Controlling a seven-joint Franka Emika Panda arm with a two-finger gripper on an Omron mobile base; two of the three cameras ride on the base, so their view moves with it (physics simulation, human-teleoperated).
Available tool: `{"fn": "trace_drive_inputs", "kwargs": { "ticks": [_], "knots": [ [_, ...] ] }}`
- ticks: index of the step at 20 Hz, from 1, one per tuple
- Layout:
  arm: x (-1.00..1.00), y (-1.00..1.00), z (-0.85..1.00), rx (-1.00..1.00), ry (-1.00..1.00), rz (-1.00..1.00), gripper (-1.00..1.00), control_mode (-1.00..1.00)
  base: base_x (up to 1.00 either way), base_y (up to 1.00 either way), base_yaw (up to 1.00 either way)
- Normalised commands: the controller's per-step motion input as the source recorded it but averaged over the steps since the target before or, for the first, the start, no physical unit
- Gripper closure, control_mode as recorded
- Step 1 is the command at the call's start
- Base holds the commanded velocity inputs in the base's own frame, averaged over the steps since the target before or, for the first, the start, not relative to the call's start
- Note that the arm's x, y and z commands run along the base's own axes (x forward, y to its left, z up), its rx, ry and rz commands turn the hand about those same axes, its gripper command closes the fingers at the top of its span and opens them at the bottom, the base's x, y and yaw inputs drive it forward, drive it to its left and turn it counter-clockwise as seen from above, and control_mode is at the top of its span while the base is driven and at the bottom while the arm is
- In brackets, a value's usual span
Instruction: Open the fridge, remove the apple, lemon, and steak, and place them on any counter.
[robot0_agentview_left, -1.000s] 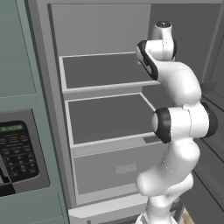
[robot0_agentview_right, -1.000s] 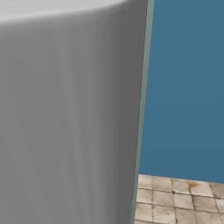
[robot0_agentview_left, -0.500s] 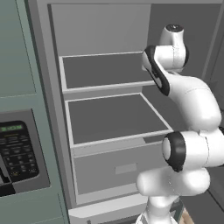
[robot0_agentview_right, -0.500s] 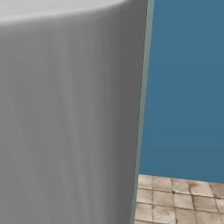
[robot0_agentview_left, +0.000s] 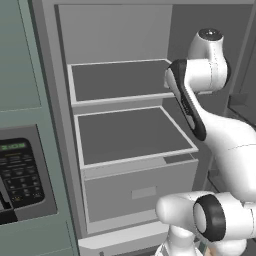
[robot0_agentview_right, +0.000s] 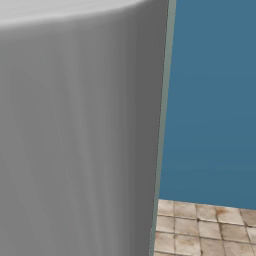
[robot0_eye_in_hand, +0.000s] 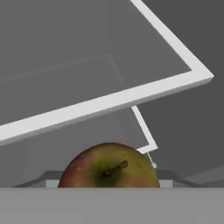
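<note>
Hand view: the apple (robot0_eye_in_hand: 109, 166) sits right at the bottom edge, stem toward the camera, pressed up close between where the fingertips would rise. The tips themselves are hidden behind it and the lower edge, so a grip looks likely, but I cannot tell for certain whether the hand is clamped on the fruit or merely close to it. Behind the apple run the white-edged shelves (robot0_eye_in_hand: 131, 98) of the fridge (robot0_agentview_left: 125, 85), seen at a tilt.

In the left base view the fridge stands open, its two grey shelves and the lower drawer (robot0_agentview_left: 142, 192) bare of the lemon and steak from this angle. The arm (robot0_agentview_left: 210, 115) has swung over the last second: its elbow has dropped low and to the right while the upper link has sunk and leaned back from the shelves. That reads as the apple being drawn out of the compartment.

Judged from this, the apple is on its way out but not yet set down on a tabletop; no lemon or steak is in sight on the shelves.
</note>
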Motion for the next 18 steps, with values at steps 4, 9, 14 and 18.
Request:
{"fn": "trace_drive_inputs", "kwargs": {
  "ticks": [4, 9, 14, 18],
  "knots": [
    [-0.84, -0.08, 0.24, 0.04, 0.02, -0.05, 1.0, -1.0, 0.0, 0.0, 0.0],
    [-0.95, -0.29, 0.01, 0.0, -0.03, 0.01, 1.0, -1.0, 0.0, 0.0, 0.0],
    [-0.93, 0.0, 0.0, -0.01, -0.06, 0.0, 1.0, -1.0, 0.0, 0.0, 0.0],
    [-0.82, 0.0, 0.0, 0.0, -0.02, 0.0, 1.0, -1.0, 0.0, 0.0, 0.0]
  ]
}}
